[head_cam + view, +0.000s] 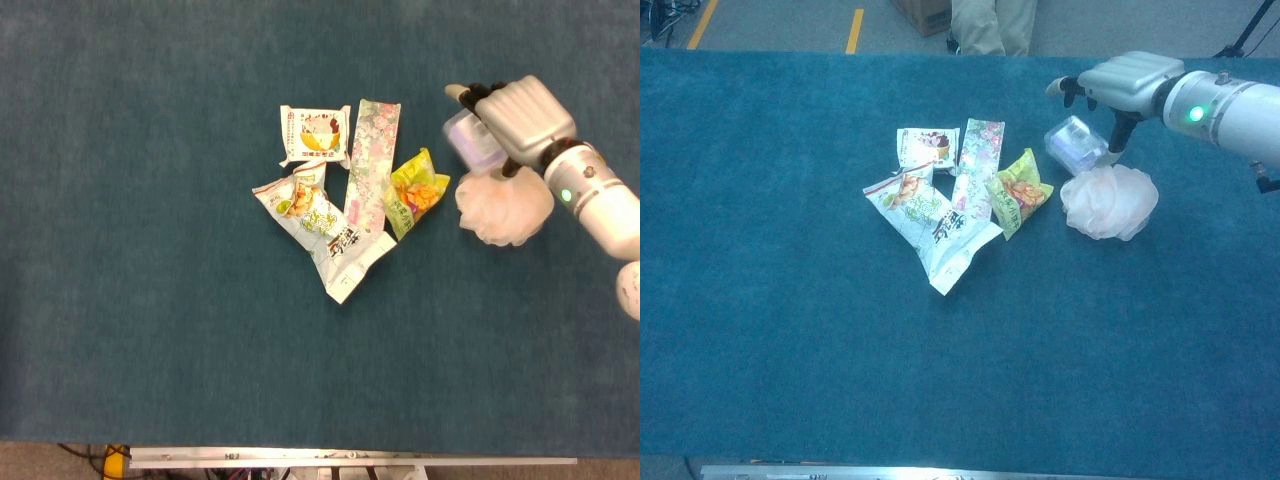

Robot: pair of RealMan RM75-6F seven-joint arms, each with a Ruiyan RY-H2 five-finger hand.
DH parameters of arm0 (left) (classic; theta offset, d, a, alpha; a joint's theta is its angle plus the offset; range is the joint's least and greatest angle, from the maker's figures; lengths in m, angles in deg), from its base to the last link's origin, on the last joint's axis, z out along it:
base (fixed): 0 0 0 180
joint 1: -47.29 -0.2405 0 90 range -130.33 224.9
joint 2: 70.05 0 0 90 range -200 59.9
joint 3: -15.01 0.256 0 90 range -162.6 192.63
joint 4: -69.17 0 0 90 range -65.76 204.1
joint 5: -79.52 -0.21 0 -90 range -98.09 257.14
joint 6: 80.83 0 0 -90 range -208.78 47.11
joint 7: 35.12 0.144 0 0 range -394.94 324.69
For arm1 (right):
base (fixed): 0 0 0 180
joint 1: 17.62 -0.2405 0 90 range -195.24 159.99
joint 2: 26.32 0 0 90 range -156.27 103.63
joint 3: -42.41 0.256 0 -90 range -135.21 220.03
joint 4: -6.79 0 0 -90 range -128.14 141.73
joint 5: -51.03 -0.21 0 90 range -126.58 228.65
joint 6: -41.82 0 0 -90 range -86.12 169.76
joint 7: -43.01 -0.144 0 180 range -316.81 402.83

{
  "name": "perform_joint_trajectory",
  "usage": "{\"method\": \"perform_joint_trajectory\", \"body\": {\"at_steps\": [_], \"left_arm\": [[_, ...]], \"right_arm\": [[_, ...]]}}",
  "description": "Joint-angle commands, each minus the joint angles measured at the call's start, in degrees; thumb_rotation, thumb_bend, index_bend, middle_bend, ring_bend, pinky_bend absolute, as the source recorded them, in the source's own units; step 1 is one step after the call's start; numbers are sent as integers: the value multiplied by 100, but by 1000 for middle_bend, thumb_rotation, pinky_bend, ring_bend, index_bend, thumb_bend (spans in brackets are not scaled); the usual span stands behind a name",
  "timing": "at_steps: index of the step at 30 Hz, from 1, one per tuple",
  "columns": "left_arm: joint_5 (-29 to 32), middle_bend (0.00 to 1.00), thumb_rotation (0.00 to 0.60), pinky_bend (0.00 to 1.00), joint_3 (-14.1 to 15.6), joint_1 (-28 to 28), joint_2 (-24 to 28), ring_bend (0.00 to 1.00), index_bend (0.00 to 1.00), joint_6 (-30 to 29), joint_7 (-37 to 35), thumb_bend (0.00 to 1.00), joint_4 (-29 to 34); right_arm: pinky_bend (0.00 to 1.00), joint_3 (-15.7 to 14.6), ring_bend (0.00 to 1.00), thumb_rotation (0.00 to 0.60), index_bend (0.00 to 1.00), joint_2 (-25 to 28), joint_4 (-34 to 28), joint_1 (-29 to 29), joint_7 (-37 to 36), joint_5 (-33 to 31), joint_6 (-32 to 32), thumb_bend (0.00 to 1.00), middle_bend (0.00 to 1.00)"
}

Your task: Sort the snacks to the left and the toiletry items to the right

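Note:
My right hand (pixel 525 115) (pixel 1130 80) hovers at the table's right side with its fingers spread, holding nothing. Just below it a small clear, purple-tinted pack (pixel 470 140) (pixel 1075 145) lies on the cloth, touching a pink bath puff (pixel 505 205) (pixel 1108 200). The thumb stands close beside the pack. In the middle lie the other packets: a white packet with a bowl picture (pixel 314 134) (pixel 927 147), a long floral pack (pixel 370 165) (pixel 977 165), a yellow-green snack bag (pixel 415 193) (pixel 1018 193) and a large white-green bag (pixel 325 230) (pixel 932 222). My left hand shows in neither view.
The blue cloth (pixel 150 300) covers the whole table. A person's legs (pixel 990 25) and a cardboard box (pixel 925 12) stand beyond the far edge. The table's near metal edge (pixel 350 460) runs along the bottom.

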Motion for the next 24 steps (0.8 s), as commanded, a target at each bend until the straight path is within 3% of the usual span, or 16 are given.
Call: {"method": "perform_joint_trajectory", "body": {"at_steps": [1,8,15,24], "left_arm": [[-10,210,600,131,5,32,13,173,185,50,14,485,6],[-230,181,600,131,11,234,167,159,119,246,-59,485,90],[-750,153,600,131,61,827,295,144,83,952,-636,485,81],[-1401,77,600,131,-22,1770,-101,67,11,1722,-1133,483,-153]], "right_arm": [[529,-8,282,600,21,10,1,20,-15,-6,-11,0,213],[518,140,266,600,10,190,-220,159,-269,256,202,0,208],[513,251,262,600,10,772,-914,462,-505,627,659,0,208],[513,51,262,600,10,1587,-1964,1019,-540,1218,1213,0,208]]}}
